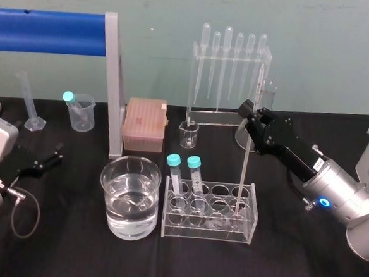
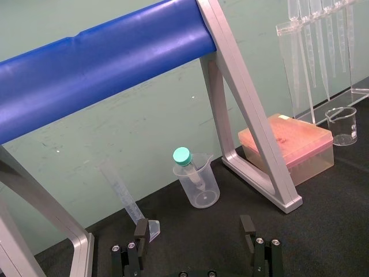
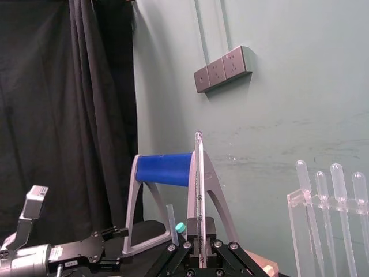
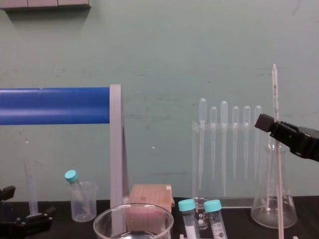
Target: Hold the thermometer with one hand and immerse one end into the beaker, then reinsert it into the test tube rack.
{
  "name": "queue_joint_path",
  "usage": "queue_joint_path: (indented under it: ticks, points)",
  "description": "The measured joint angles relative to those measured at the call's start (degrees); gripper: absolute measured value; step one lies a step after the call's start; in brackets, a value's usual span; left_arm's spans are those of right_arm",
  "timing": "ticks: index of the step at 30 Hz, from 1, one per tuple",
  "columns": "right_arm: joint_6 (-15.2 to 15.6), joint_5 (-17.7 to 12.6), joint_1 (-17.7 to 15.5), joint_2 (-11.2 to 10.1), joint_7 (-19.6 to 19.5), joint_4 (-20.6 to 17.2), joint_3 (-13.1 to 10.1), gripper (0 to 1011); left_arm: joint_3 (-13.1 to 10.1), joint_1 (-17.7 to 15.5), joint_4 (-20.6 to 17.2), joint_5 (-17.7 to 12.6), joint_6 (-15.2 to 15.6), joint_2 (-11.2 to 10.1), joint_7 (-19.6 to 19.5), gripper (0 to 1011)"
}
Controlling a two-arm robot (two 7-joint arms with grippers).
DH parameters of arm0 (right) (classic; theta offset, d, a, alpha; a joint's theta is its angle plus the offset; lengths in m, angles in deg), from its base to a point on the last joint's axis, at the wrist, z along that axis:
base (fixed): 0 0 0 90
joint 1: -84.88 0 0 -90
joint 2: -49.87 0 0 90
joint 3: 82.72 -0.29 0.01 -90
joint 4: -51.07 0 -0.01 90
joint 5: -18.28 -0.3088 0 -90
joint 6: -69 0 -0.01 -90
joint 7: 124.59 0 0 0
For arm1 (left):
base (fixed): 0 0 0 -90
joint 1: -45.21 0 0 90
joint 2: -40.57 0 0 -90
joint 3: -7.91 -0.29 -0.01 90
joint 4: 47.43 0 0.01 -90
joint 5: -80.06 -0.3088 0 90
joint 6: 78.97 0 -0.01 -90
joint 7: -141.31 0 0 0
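Observation:
The thermometer (image 1: pixel 243 174) is a long thin whitish rod standing nearly upright, its lower end down in a right-hand hole of the clear test tube rack (image 1: pixel 208 226). My right gripper (image 1: pixel 249 112) is shut on the rod partway up; in the right wrist view the thermometer (image 3: pixel 199 196) rises from between the pads of the right gripper (image 3: pixel 199 251). In the chest view the thermometer (image 4: pixel 275 164) passes the right gripper (image 4: pixel 267 124). The beaker (image 1: pixel 129 198), wide and part full of water, stands just left of the rack. My left gripper (image 1: pixel 51 156) rests open at the far left.
Two teal-capped tubes (image 1: pixel 182 170) stand in the rack's left holes. Behind are a pipette stand (image 1: pixel 230 72), a small glass beaker (image 1: pixel 188 134), a conical flask (image 4: pixel 273 204), a pink tip box (image 1: pixel 145 124), a blue-barred frame (image 1: pixel 112 83), a plastic beaker (image 1: pixel 80 112) and a measuring cylinder (image 1: pixel 30 105).

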Motion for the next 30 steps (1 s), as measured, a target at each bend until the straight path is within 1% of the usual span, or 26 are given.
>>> queue_joint_path:
  ticks: [7, 28, 30]
  points:
    - [0.02, 0.49, 0.17, 0.17, -0.55, 0.43, 0.13, 52, 0.00, 0.00, 0.00, 0.00, 0.00, 0.00, 0.00, 1008]
    - [0.03, 0.39, 0.12, 0.13, -0.45, 0.34, 0.08, 52, 0.00, 0.00, 0.00, 0.00, 0.01, 0.00, 0.00, 1008]
    - [0.02, 0.38, 0.11, 0.13, -0.43, 0.33, 0.06, 66, 0.00, 0.00, 0.00, 0.00, 0.00, 0.00, 0.00, 1008]
